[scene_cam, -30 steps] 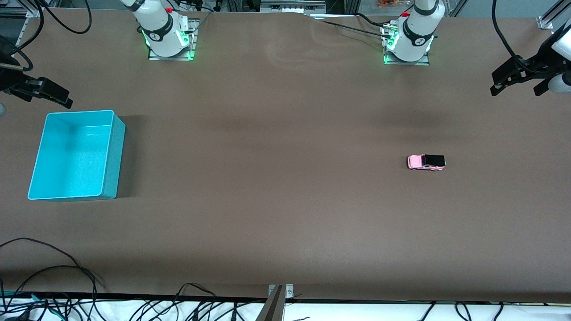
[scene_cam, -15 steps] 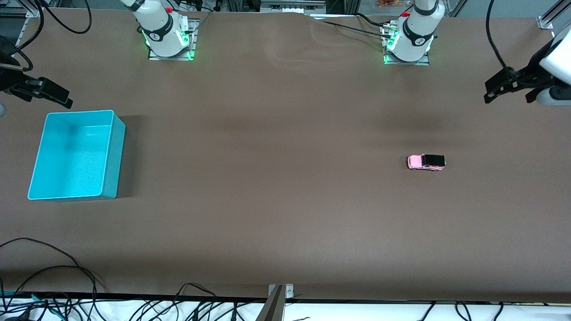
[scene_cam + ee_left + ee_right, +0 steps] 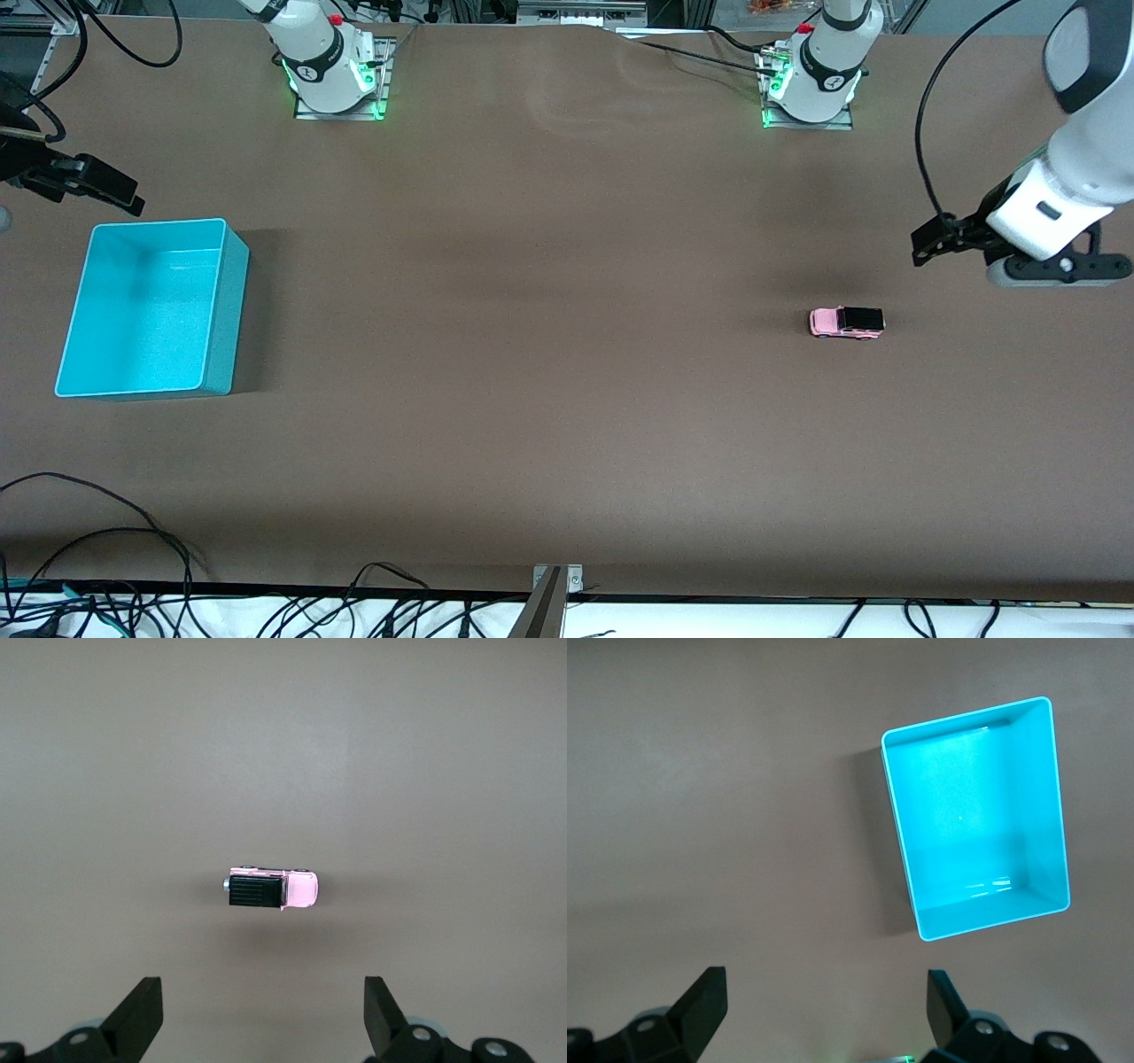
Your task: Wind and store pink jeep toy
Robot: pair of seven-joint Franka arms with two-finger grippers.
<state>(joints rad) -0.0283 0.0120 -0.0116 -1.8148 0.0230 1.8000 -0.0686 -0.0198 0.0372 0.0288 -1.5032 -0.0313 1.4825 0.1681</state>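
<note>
The pink jeep toy (image 3: 846,322) is a tiny light-pink car with a black roof. It stands on its wheels on the brown table toward the left arm's end. My left gripper (image 3: 961,260) hangs open over the table beside the jeep, toward that same end. In the left wrist view the jeep (image 3: 270,890) lies apart from the open left gripper (image 3: 263,988), with nothing between the fingers. My right gripper (image 3: 124,197) waits open above the table beside the turquoise bin (image 3: 229,310). In the right wrist view the right gripper (image 3: 828,983) is empty and the bin (image 3: 992,914) holds nothing.
Both arm bases (image 3: 332,75) (image 3: 811,84) stand at the edge of the table farthest from the front camera. Loose black cables (image 3: 106,567) lie along the near edge, and a metal bracket (image 3: 554,594) sits at its middle.
The left arm has swung in from the table's end and come down toward the jeep, its gripper still open. The right arm, the jeep and the bin have not moved.
</note>
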